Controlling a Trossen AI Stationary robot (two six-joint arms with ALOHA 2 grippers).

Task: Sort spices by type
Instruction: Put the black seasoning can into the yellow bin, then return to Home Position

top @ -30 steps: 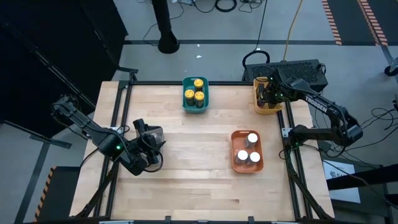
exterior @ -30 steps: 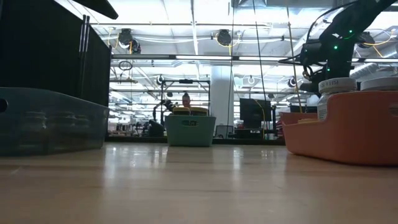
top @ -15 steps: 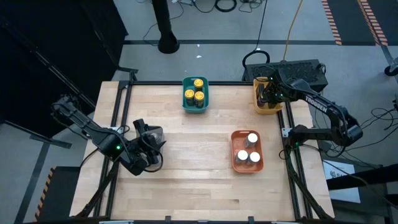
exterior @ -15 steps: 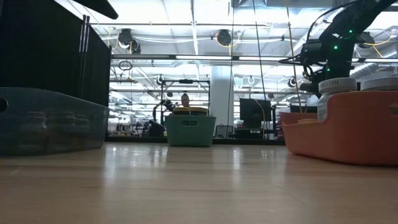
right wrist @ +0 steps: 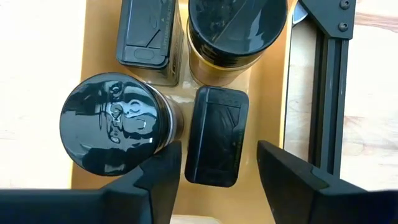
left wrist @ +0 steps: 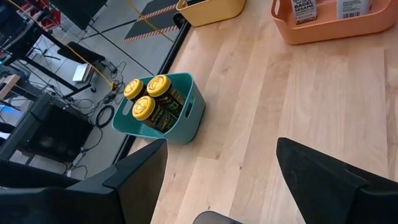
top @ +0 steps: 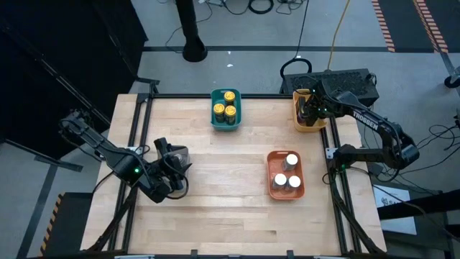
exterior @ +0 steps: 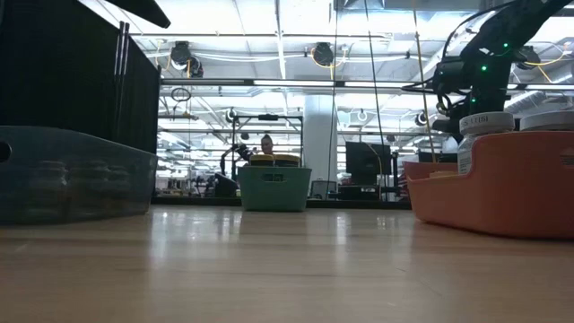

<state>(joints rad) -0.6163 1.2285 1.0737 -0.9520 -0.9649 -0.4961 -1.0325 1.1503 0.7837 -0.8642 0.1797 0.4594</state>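
- left gripper (top: pixel 171 173) sits in the lower left of the high view, over the grey tray (top: pixel 176 157) at the table's left side; fingers spread wide in the left wrist view, holding nothing
- grey tray reads as a translucent bin at the left edge of the low view (exterior: pixel 72 170), with faint jar shapes inside it
- teal tray (top: pixel 226 108) top centre of the high view, holding three yellow-top jars (top: pixel 228 96); the same three show in the left wrist view (left wrist: pixel 143 108), packed touching inside the tray (left wrist: pixel 186 121)
- wooden table (top: pixel 223 194) bare between the trays
- orange tray (top: pixel 285 174) right of centre, holding three white-top jars (top: pixel 291 160); in the low view it fills the right side (exterior: pixel 502 188), with one labelled jar (exterior: pixel 480 135) poking above the rim
- yellow tray (top: pixel 309 119) upper right of the high view, at the table's far right corner
- right gripper (top: pixel 314 108) hangs directly above the yellow tray; fingers about half open in the right wrist view, a slim black-topped jar between them
- right wrist view looks down into the yellow tray (right wrist: pixel 272 93): two round black-lidded jars (right wrist: pixel 115 130) and two slim black rectangular-topped ones (right wrist: pixel 216 137), all close together; the slim one sits just beside the round one and lines up with the gap between the fingers
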